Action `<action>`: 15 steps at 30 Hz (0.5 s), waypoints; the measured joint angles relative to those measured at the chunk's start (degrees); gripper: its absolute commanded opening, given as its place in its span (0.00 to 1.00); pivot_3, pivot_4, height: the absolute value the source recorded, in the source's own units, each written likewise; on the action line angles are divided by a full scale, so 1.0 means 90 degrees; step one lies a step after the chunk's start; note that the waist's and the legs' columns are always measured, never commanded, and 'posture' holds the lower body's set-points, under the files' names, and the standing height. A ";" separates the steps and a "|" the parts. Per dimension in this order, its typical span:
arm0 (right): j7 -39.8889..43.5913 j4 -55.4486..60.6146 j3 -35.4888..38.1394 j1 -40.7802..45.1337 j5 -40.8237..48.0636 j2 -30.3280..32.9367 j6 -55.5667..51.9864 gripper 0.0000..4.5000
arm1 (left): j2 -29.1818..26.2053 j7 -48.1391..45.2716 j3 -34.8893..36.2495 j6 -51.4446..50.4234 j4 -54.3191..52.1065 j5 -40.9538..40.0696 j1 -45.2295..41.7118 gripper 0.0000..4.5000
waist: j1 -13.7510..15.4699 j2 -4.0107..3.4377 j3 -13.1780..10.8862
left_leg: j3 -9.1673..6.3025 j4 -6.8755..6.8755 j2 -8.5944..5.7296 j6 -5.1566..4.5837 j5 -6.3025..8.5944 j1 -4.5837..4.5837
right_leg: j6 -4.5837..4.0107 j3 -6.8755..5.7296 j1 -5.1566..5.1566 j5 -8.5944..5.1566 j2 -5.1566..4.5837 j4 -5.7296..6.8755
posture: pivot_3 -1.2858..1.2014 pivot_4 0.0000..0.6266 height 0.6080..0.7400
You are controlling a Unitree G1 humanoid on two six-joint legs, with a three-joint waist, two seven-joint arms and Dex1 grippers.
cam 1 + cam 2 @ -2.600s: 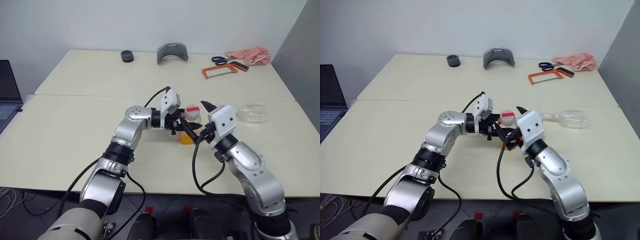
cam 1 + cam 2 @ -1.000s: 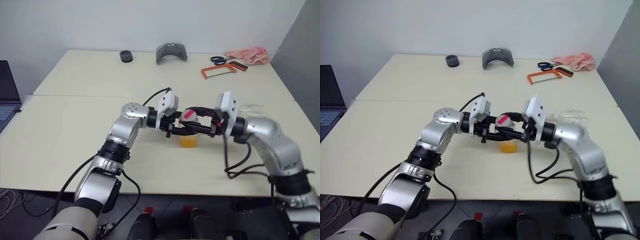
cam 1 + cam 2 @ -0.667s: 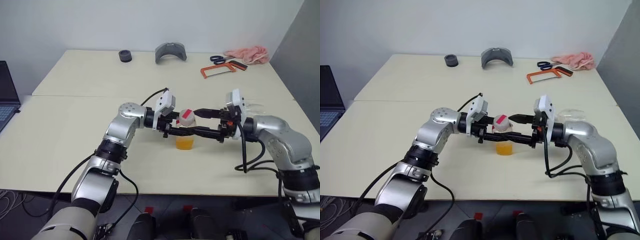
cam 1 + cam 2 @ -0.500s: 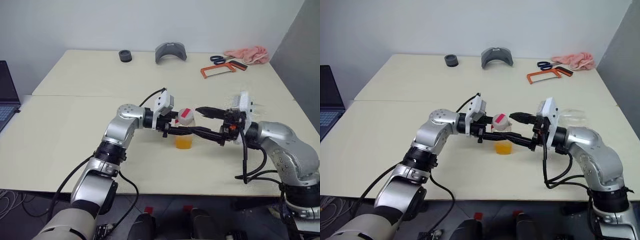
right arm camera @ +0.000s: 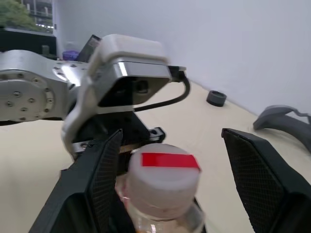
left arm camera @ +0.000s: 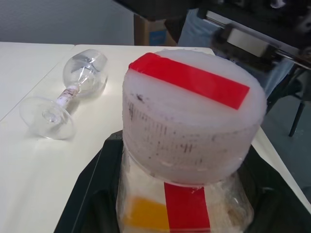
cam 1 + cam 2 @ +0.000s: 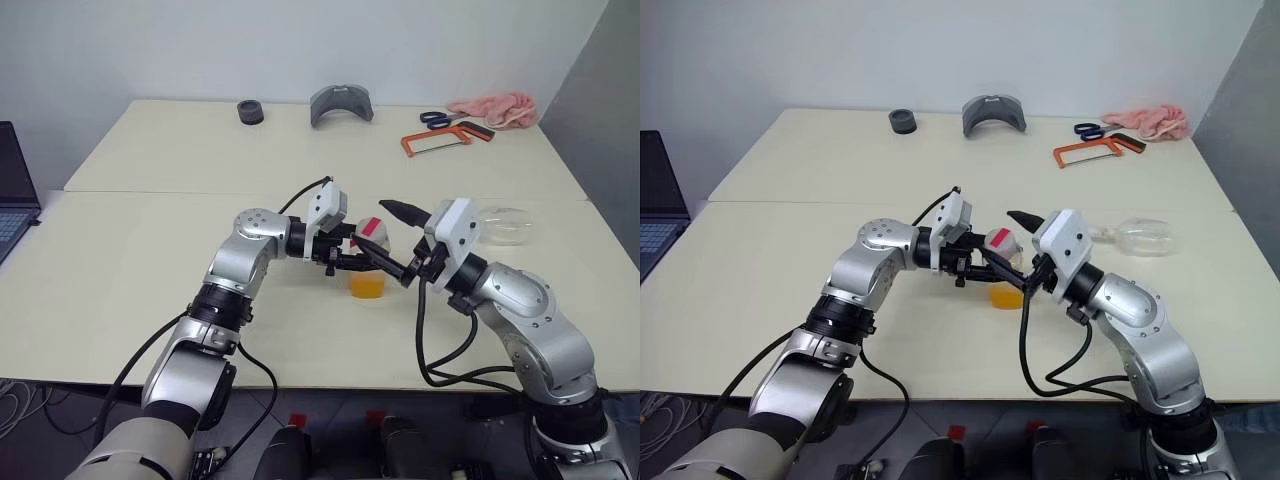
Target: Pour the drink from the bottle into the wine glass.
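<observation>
left wrist view: bottle (image 6: 187,145) upright; wine glass (image 6: 68,99) lying sideways.

open table (image 7: 150,250) left, wine glass (image 7: 503,226) lying right, tools far edge

The 2 head views look down over the table (image 7: 150,170); both wrist views closely frame the bottle (image 6: 189,145).

bottle (image 7: 369,262) mid-table, wine glass (image 7: 503,225) lying to its right
</observation>
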State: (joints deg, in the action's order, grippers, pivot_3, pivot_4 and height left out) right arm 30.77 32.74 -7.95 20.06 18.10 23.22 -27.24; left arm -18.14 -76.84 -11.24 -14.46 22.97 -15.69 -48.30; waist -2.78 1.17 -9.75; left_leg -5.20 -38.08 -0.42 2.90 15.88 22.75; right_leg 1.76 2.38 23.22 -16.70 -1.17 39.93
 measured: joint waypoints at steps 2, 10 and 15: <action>0.0023 0.0015 -0.0026 -0.0006 0.0019 -0.0004 -0.0031 0.77 | 0.0008 -0.0007 0.0000 0.0004 0.0023 0.0007 -0.0013 0.49 | -0.0001 0.0000 0.0000 | -0.0002 0.0000 -0.0001 0.0000 0.0000 0.0000 | 0.0000 -0.0001 0.0000 0.0000 0.0000 0.0000 | 0.52 0.24 1.00; -0.0206 -0.0203 -0.0043 -0.0125 -0.0126 -0.0261 0.0005 0.77 | 0.0015 -0.0011 0.0000 0.0006 0.0040 0.0015 -0.0024 0.49 | 0.0000 0.0000 0.0000 | -0.0001 -0.0001 -0.0001 0.0000 0.0000 0.0000 | 0.0000 0.0000 0.0000 0.0000 0.0000 0.0001 | 0.52 0.24 1.00; -0.0345 -0.0421 -0.0018 -0.0121 -0.0323 -0.0308 0.0200 0.77 | 0.0011 0.0011 0.0000 -0.0002 0.0034 0.0016 -0.0023 0.49 | -0.0003 0.0000 0.0000 | 0.0000 0.0000 -0.0001 -0.0001 0.0000 0.0000 | 0.0000 0.0000 0.0000 0.0000 0.0000 0.0001 | 0.52 0.24 1.00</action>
State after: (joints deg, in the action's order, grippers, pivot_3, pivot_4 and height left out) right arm 27.66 28.94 -8.12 18.97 15.20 20.44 -25.45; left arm -18.04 -76.74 -11.24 -14.48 23.28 -15.55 -48.50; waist -2.81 1.17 -9.75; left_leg -5.20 -38.08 -0.44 2.90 15.89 22.74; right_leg 1.76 2.37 23.22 -16.70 -1.16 39.93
